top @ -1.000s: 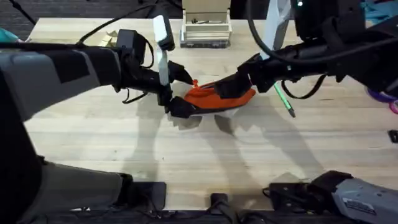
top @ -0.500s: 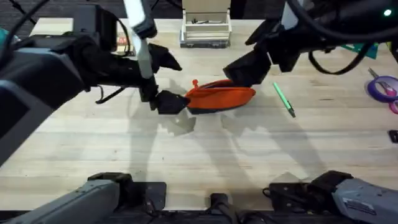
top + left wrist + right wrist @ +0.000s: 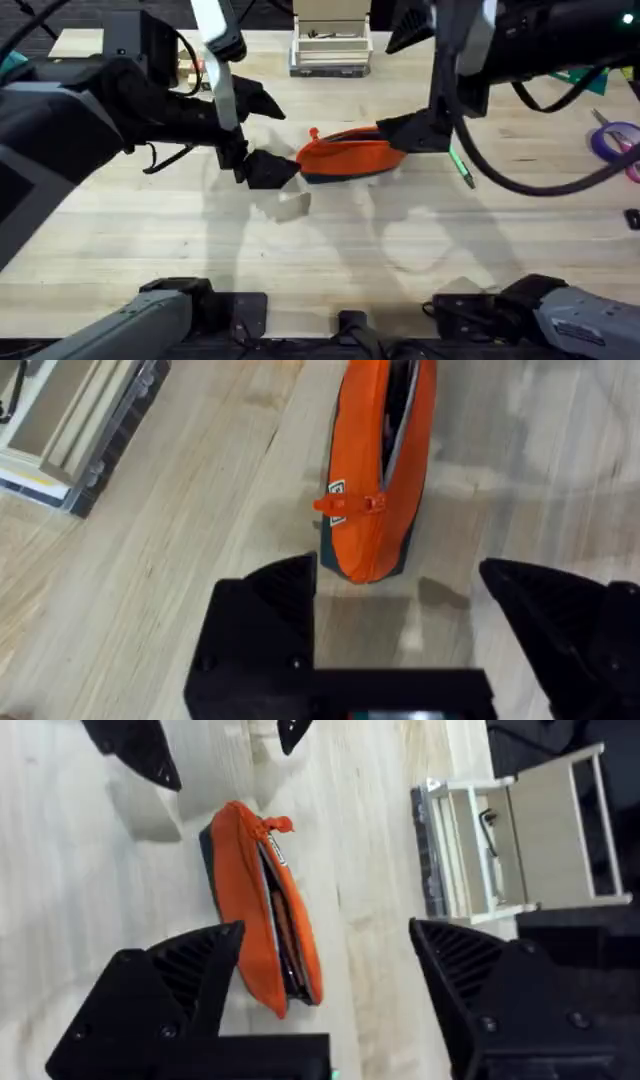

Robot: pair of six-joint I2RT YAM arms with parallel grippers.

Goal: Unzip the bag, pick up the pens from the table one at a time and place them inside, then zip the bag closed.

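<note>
The orange bag (image 3: 350,157) lies on the table (image 3: 320,250) with its zipper open along most of its top and the pull (image 3: 350,503) near its left end. In the right wrist view the bag (image 3: 262,910) shows a dark gap with something orange inside. My left gripper (image 3: 268,135) is open just left of the bag, not touching it; in its wrist view the left gripper (image 3: 398,575) faces the bag (image 3: 380,460) end on. My right gripper (image 3: 410,85) is open and raised over the bag's right end. A green pen (image 3: 464,173) lies right of the bag.
A pale wooden organizer (image 3: 330,45) stands at the back centre, also seen as the organizer (image 3: 500,840) in the right wrist view. Purple-handled scissors (image 3: 615,140) lie at the right edge. The front half of the table is bare wood.
Both grippers have come off the bag and pulled away from it. The right arm rose toward the camera, and the bag has settled flat on the table.
</note>
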